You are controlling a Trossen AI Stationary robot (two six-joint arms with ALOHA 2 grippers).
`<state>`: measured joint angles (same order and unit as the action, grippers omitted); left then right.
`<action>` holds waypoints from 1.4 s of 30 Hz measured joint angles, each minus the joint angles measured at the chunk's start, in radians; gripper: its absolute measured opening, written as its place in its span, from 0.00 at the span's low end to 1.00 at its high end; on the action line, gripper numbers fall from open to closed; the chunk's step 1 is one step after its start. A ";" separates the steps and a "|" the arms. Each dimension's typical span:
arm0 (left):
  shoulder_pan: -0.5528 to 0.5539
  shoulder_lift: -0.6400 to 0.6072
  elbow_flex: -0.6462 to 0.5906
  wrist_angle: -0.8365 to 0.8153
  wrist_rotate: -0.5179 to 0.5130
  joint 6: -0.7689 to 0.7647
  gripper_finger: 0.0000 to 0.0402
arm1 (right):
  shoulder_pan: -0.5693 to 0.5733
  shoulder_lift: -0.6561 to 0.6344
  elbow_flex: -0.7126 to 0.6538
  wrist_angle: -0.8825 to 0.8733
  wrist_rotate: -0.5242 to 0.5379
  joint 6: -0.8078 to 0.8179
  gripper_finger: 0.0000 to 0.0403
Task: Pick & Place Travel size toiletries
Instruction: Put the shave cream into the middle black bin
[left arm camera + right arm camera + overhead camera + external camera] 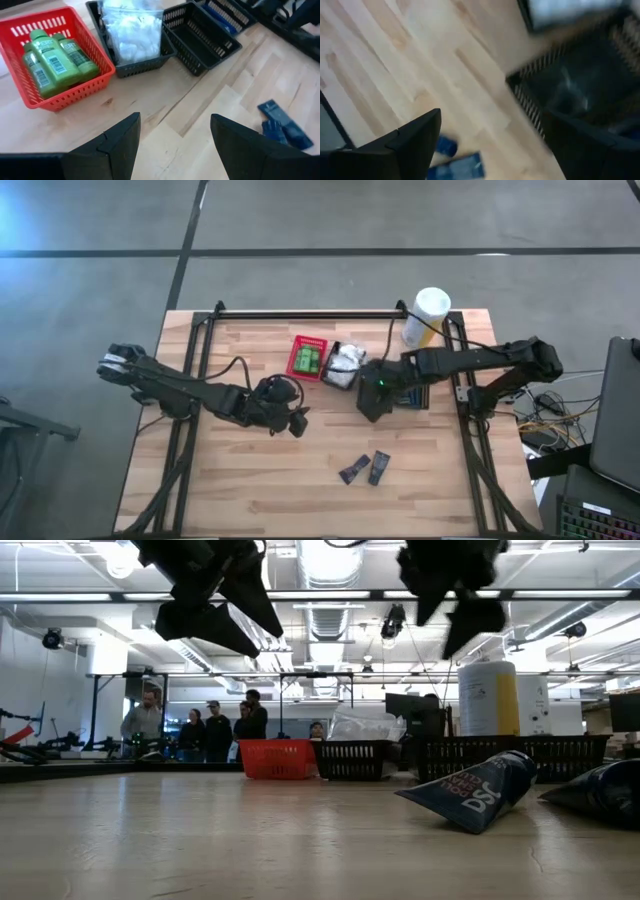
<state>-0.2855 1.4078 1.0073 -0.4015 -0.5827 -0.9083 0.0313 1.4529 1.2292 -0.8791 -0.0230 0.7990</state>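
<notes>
Green bottles [52, 62] lie side by side, barcodes up, inside the red basket [65, 97]. White crinkly pouches [132, 37] fill the black basket [145, 67] just beside it. Two dark blue squeeze tubes [363, 469] lie loose on my table [250, 490], close together and well apart from the baskets; from table height, one [480, 792] shows white lettering and a raised end.
</notes>
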 joint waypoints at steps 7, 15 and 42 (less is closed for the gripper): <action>0.003 0.000 0.000 0.015 0.071 0.061 0.61 | 0.137 -0.049 -0.113 -0.002 0.000 0.388 0.78; 0.003 0.014 0.000 0.079 0.145 0.027 0.61 | 0.296 -0.046 -0.201 0.002 0.012 0.537 0.74; -0.024 0.016 0.000 0.105 0.176 -0.322 0.61 | 0.494 -0.045 -0.246 0.003 0.175 0.506 0.61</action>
<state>-0.3097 1.4242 1.0069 -0.2962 -0.4065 -1.2300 0.5251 1.4078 0.9829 -0.8763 0.1524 1.3051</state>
